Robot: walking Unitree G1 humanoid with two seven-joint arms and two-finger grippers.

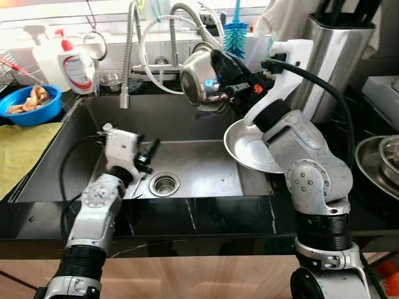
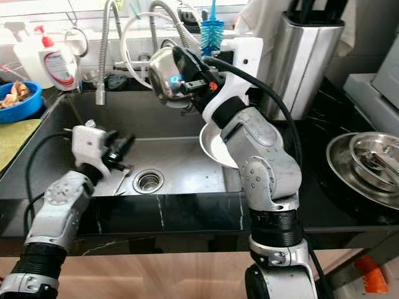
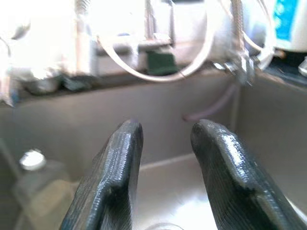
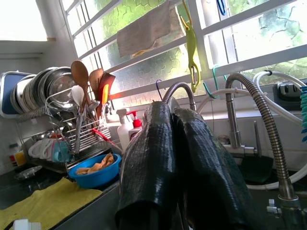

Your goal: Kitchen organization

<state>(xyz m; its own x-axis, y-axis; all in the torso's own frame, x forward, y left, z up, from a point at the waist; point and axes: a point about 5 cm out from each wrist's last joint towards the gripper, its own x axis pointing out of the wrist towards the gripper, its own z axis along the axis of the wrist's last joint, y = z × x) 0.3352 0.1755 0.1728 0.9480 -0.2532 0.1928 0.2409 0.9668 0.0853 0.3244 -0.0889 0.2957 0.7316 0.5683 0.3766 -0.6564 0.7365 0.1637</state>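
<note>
A black stone counter (image 1: 206, 218) with pale veins runs across the front, over a wood-grain cabinet face. Set into it is a wide steel sink (image 1: 75, 156), brushed and grey, with a round drain (image 1: 164, 184) in its floor. Behind the sink a barred window (image 4: 144, 33) lets in hard daylight; a cloth hangs on its bars. A ribbed metal tap hose (image 1: 129, 56) arches over the back edge.

The right gripper (image 1: 219, 87) is raised above the sink's far right side, clamped on the rim of a shiny round steel bowl (image 1: 198, 78), which hangs tilted with its mouth turned away from the camera. Just below that gripper a shallow steel plate (image 1: 246, 149) leans against the sink's right wall. Farther right of it stands a tall steel knife block (image 1: 324, 62), and beyond that a steel tray (image 2: 349, 168) holds another bowl.

The left gripper (image 1: 148, 154) is low inside the sink, just up and left of the drain, its ribbed black fingers (image 3: 120, 167) spread apart with nothing between them. Well left of it lie a yellow cloth (image 1: 19, 152) and a blue bowl (image 1: 31, 106) of scraps; a white soap bottle (image 1: 76, 65) with a red pump stands behind. A wire rack (image 4: 72, 124) holds pans and wooden spoons.
</note>
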